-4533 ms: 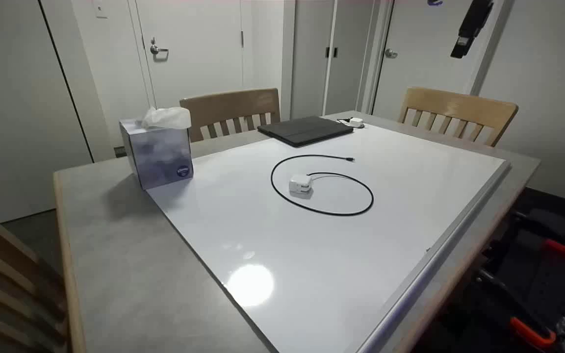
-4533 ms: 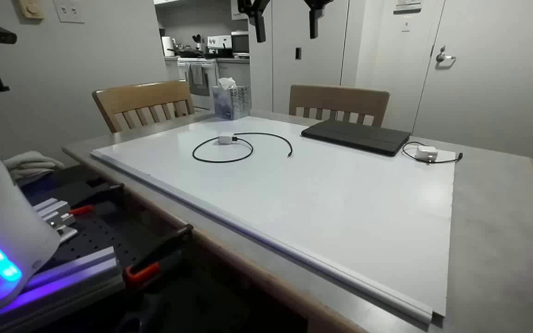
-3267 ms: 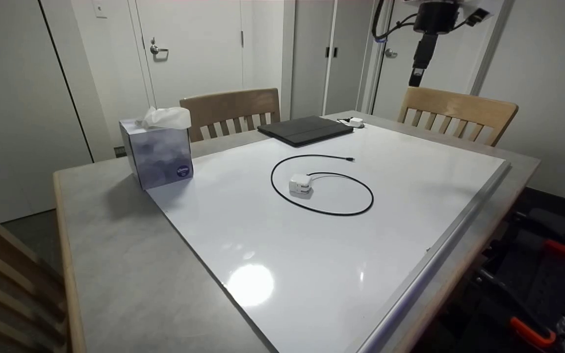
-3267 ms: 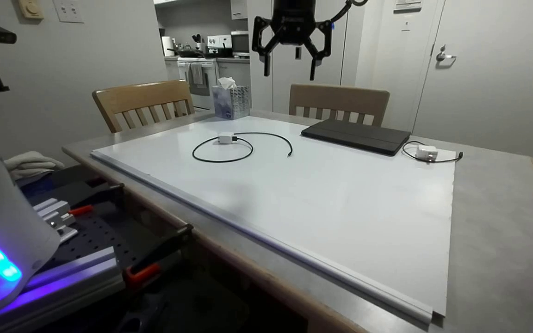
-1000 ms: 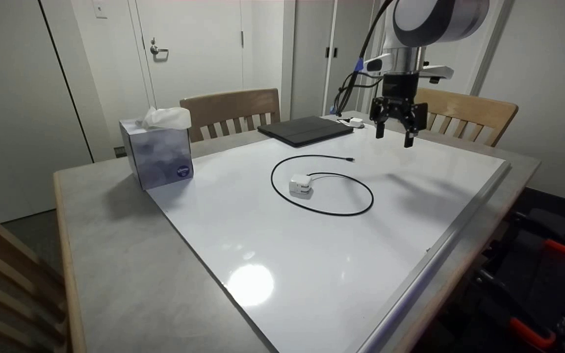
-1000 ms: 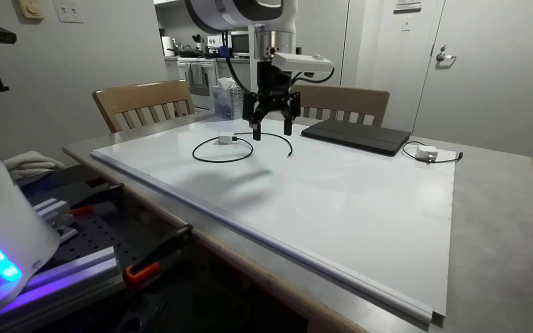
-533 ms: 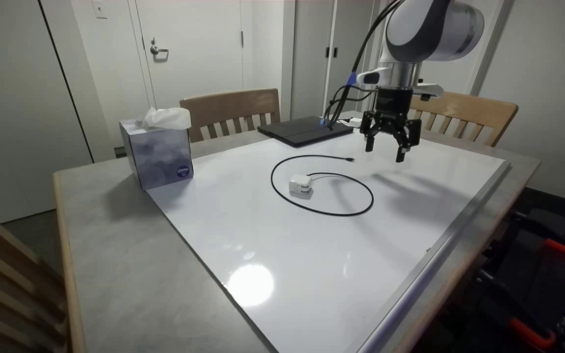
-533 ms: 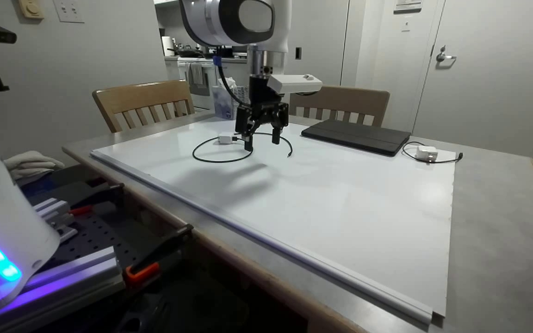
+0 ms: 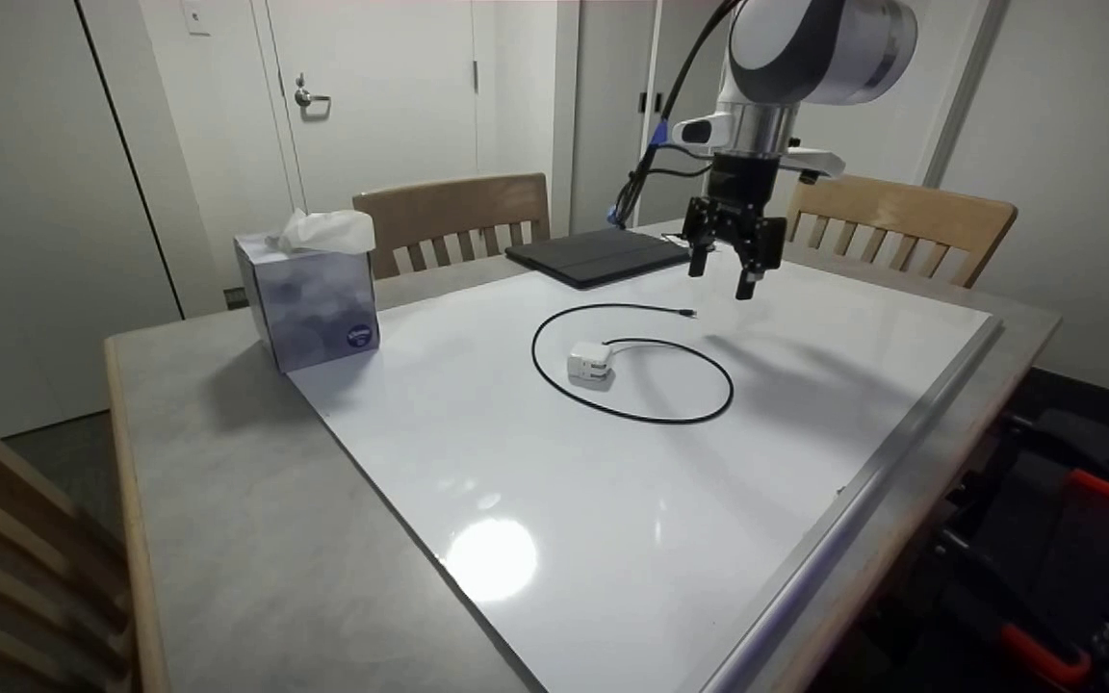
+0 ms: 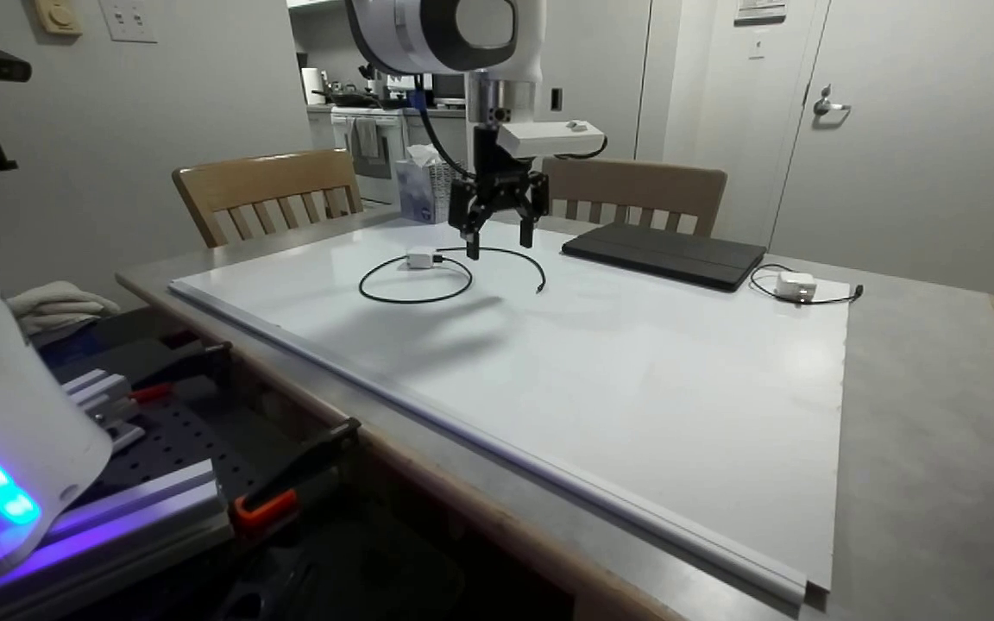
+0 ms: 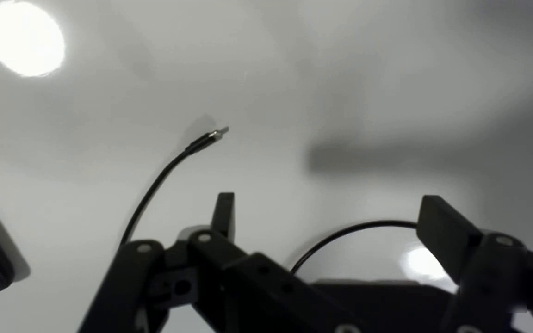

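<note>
The pincer [image 9: 721, 281] is hanging released above the white board [image 9: 535, 472], its two fingers [image 11: 223, 215] standing wide apart and gripping nothing. Over the last half second it is shifting toward the black case [image 10: 661, 254] and rising a little, while nothing below is moving. For the work this is meaning, as I judge, that the pincer is only adjusting its place, and no contact is being made. On the board below, the black cable [image 9: 672, 422] is lying in a loose curl, having no single long axis. Its free end [image 11: 199, 143] is running diagonally in the wrist view, the metal tip [image 11: 218, 134] pointing to the upper right; its other end is going into the white charger [image 10: 420, 259]. Farther out, the tissue box [image 9: 319, 303] is standing at a board corner.
</note>
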Tool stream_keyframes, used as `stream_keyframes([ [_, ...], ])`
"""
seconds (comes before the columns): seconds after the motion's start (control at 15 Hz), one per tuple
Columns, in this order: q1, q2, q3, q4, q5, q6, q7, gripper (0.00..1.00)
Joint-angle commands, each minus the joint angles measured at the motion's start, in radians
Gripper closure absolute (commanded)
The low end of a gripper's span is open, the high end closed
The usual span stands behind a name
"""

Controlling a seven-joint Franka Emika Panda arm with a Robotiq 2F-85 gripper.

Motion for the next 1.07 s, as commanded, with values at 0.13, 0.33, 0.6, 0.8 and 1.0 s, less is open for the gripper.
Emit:
stream_keyframes([
  [0.13, -0.012, 0.140, 0.033, 0.161, 0.027, 0.010, 0.113, 0.00],
  [0.33, 0.005, 0.188, 0.009, 0.199, -0.017, 0.040, 0.229, 0.00],
  [0.6, 0.025, 0.215, -0.028, 0.215, -0.106, 0.081, 0.388, 0.00],
  [0.8, 0.010, 0.236, -0.021, 0.234, -0.150, 0.060, 0.447, 0.00],
  [1.0, -0.007, 0.252, -0.011, 0.242, -0.164, 0.045, 0.462, 0.00],
])
